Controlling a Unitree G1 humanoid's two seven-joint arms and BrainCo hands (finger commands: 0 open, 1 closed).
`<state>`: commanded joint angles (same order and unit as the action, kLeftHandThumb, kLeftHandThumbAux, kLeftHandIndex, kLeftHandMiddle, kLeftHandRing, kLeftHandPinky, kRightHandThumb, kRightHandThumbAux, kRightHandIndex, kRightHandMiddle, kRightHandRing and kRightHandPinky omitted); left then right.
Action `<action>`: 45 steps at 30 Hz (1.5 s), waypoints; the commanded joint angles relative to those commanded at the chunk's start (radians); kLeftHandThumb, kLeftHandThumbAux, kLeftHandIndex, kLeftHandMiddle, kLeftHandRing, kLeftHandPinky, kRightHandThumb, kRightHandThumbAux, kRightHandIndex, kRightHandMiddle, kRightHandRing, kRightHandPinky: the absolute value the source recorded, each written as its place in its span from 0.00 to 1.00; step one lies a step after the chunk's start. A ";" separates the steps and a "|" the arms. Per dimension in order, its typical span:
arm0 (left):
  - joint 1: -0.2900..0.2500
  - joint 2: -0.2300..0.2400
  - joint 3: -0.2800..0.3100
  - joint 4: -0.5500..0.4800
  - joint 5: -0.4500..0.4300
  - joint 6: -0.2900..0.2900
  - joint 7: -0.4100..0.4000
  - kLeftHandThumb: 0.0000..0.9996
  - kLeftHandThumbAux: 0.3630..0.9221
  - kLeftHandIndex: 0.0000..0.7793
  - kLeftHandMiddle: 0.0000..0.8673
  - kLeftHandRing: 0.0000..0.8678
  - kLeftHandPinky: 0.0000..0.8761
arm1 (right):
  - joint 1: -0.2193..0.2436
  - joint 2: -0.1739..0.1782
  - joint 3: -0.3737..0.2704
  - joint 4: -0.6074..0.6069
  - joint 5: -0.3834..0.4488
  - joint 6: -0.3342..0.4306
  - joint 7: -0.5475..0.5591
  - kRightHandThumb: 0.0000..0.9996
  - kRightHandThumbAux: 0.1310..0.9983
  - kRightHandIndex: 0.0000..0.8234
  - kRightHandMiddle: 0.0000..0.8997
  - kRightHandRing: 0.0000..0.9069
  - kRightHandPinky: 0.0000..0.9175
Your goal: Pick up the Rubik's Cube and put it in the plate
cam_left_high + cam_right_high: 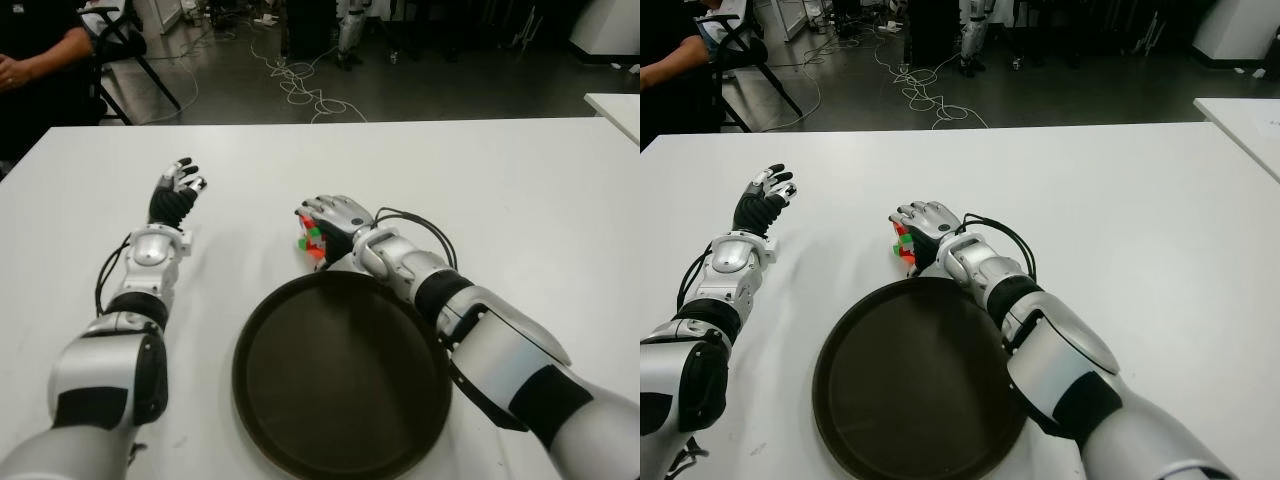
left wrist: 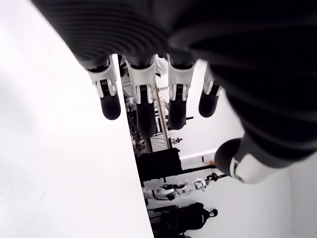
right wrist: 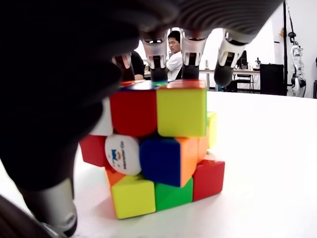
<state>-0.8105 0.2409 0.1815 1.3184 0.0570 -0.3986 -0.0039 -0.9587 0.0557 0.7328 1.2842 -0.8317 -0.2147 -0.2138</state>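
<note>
The Rubik's Cube [image 3: 158,148], its layers slightly twisted, stands on the white table [image 1: 520,190] just behind the far rim of the dark round plate [image 1: 340,390]. My right hand [image 1: 330,222] stands at its right side, palm toward it. Its fingers [image 3: 193,54] are nearly open, reaching past the cube's far side, and the thumb [image 3: 49,198] stands off its near side. Only a red and green corner of the cube [image 1: 312,242] shows beside the hand in the eye views. Nothing lies in the plate. My left hand [image 1: 178,190] shows to the left of the cube, fingers relaxed and holding nothing.
A seated person [image 1: 40,60] and a chair [image 1: 130,40] are beyond the table's far left corner. Cables [image 1: 300,85] lie on the floor behind. A second white table [image 1: 615,105] shows at the right edge.
</note>
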 joint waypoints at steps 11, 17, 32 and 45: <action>0.002 -0.001 0.004 -0.002 -0.005 -0.004 -0.004 0.15 0.39 0.11 0.20 0.18 0.15 | 0.009 0.000 0.001 -0.007 0.000 -0.002 -0.008 0.00 0.67 0.06 0.05 0.03 0.05; 0.002 0.002 0.000 -0.001 0.000 -0.004 -0.003 0.15 0.39 0.11 0.20 0.18 0.17 | 0.020 -0.001 0.005 -0.012 -0.004 -0.006 -0.033 0.00 0.69 0.08 0.06 0.07 0.11; 0.002 -0.001 0.013 -0.002 -0.016 -0.001 -0.014 0.16 0.38 0.11 0.20 0.17 0.13 | 0.043 0.004 -0.012 -0.019 0.009 -0.008 -0.143 0.00 0.74 0.22 0.22 0.27 0.32; 0.001 0.003 0.009 -0.003 -0.013 0.004 -0.017 0.14 0.38 0.09 0.18 0.15 0.11 | 0.053 0.004 -0.023 -0.016 0.005 -0.024 -0.221 0.00 0.76 0.40 0.47 0.49 0.47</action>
<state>-0.8093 0.2437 0.1906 1.3158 0.0443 -0.3947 -0.0209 -0.9059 0.0597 0.7100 1.2686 -0.8265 -0.2384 -0.4346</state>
